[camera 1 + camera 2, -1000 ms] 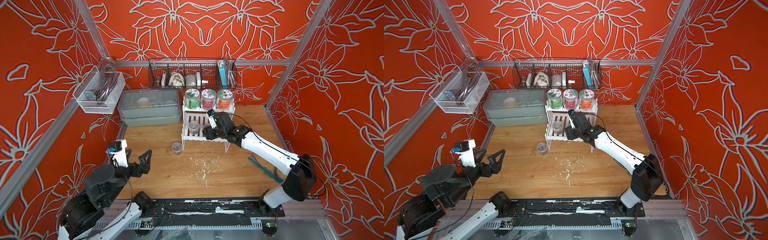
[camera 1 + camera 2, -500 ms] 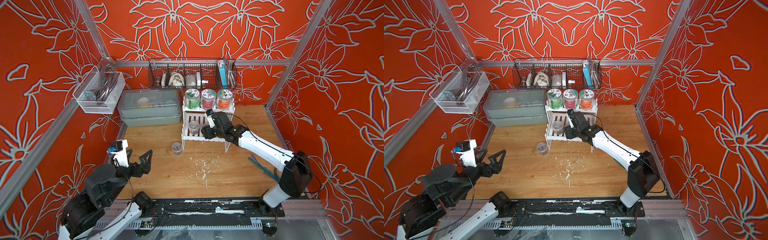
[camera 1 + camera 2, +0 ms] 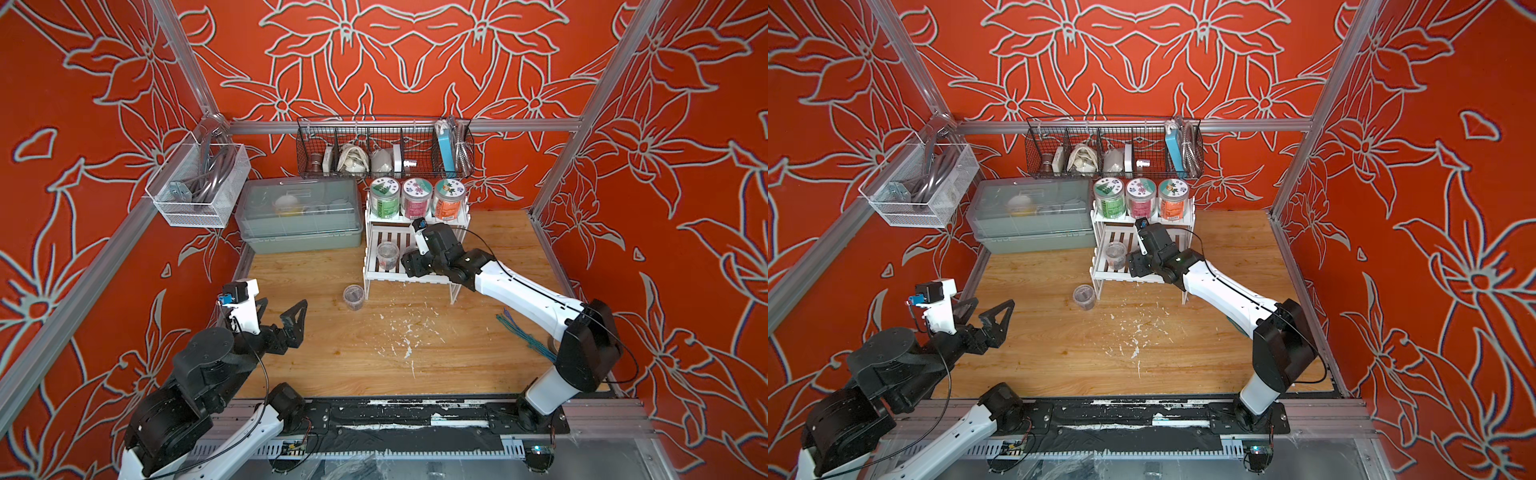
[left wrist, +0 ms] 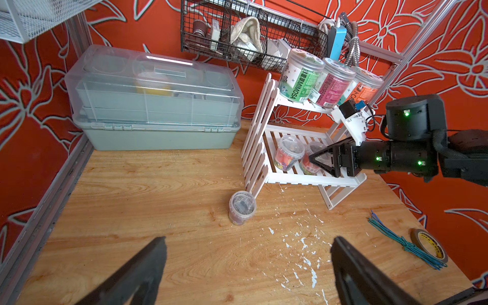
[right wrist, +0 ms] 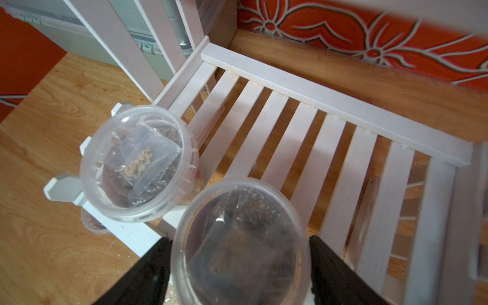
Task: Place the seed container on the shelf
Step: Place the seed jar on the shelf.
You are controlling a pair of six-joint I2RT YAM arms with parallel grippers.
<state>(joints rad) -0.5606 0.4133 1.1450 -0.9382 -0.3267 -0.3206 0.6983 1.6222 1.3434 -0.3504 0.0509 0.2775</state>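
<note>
One seed container [image 5: 239, 245] between fingers [image 5: 148, 274], seemingly on shelf [image 5: 317, 95]

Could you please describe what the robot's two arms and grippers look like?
The left arm and right arm combine glossy white link shells with black joint housings, and a thin black cable loops along each. The left gripper and right gripper have black, triangular, open-framed fingers. Each wrist carries a white camera mount with a small blue part. Green lights glow on the right arm.
</note>
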